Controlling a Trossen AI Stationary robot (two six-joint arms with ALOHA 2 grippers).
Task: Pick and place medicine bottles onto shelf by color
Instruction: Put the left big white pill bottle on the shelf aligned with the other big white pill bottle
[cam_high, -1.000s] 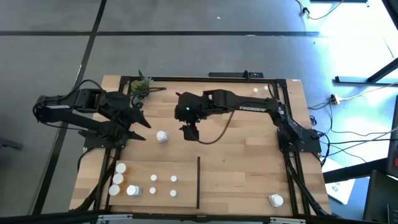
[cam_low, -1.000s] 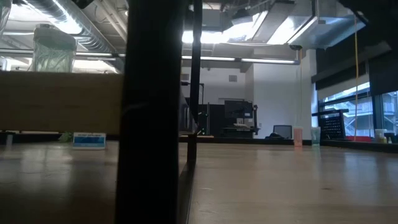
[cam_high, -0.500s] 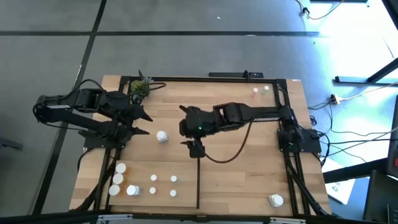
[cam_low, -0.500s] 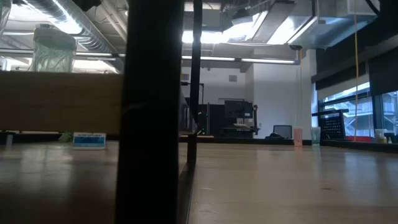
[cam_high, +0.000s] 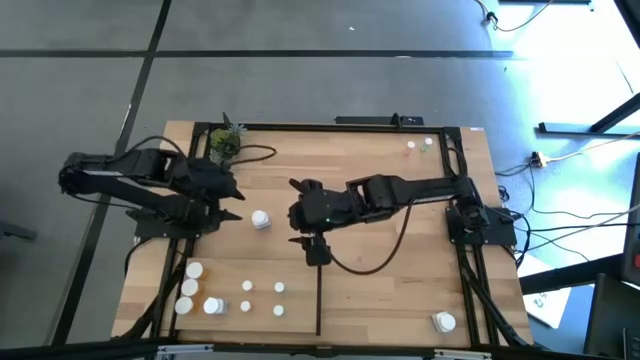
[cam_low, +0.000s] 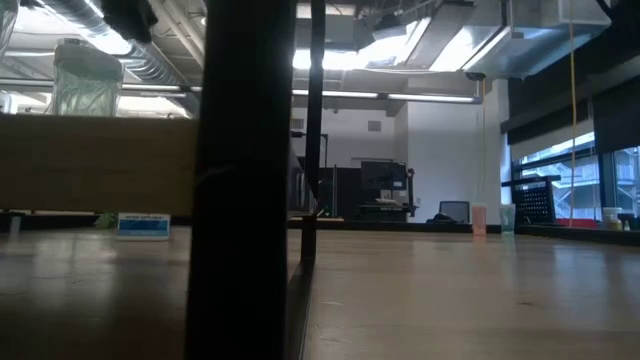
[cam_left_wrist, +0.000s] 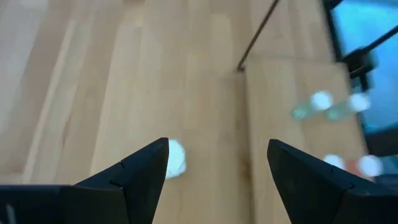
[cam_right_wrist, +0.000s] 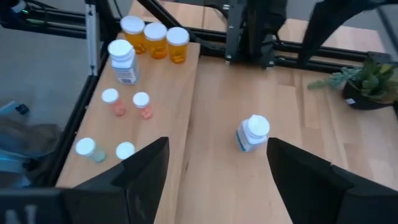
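The light-wood table (cam_high: 380, 270) carries scattered medicine bottles (cam_high: 261, 219), a divider strip (cam_high: 319, 295) and a potted plant (cam_high: 225, 145).

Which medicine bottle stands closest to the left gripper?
The lone white-capped white bottle mid-board, just off the open left gripper. The other bottles cluster at the near-left edge or stand in far corners.

1. A thick black post (cam_low: 245, 180) stood right before my low camera, hiding much.
2. My desk (cam_low: 450, 290) ran off, pale wood, toward the room behind.
3. Far off stood monitors (cam_low: 385, 180) and lit windows (cam_low: 560, 175).
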